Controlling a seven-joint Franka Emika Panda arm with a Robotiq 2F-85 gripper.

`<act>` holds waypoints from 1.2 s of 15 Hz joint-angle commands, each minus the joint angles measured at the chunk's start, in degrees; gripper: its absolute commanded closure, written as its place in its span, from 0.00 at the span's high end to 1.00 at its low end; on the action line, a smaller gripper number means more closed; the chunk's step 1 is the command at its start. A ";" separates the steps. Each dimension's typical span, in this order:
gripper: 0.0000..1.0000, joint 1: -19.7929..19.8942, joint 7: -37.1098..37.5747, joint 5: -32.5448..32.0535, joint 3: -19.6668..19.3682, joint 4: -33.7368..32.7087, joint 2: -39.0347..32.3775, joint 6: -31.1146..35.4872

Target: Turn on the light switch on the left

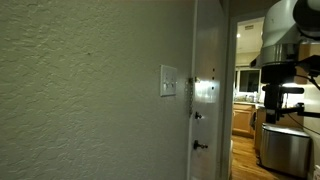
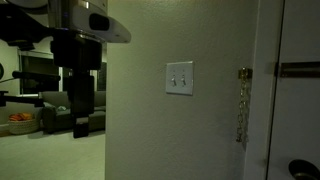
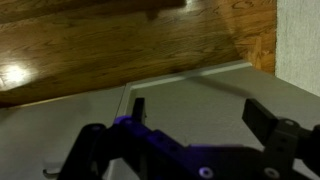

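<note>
Two dark fingers (image 3: pixel 268 125) of the hand (image 3: pixel 195 108) stand spread wide in the wrist view with nothing between them, above a grey surface (image 3: pixel 60 120) and wood boards (image 3: pixel 120 45). The arm (image 2: pixel 78 55) hangs well apart from the light switch (image 2: pixel 180 78), past the wall's corner. The light switch sits on the textured wall (image 2: pixel 140 130) in both exterior views. Just beside the light switch, farther on, a brass door chain hangs at the door edge. The plate looks rigid and fixed. Two small marks on it are probably light, clicking levers, so one fingertip pushing the left one should suit better than a grasp.
</note>
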State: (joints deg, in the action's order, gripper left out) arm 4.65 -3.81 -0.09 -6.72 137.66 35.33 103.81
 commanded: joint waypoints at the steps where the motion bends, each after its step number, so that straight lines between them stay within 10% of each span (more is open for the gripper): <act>1: 1.00 -1.66 -0.90 -0.72 2.63 -1.32 -1.60 1.66; 18: 1.00 -3.18 -1.10 -0.31 4.69 -3.69 -4.76 5.08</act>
State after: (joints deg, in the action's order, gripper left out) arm 2.08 -4.37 -0.50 -1.22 135.24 32.19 107.34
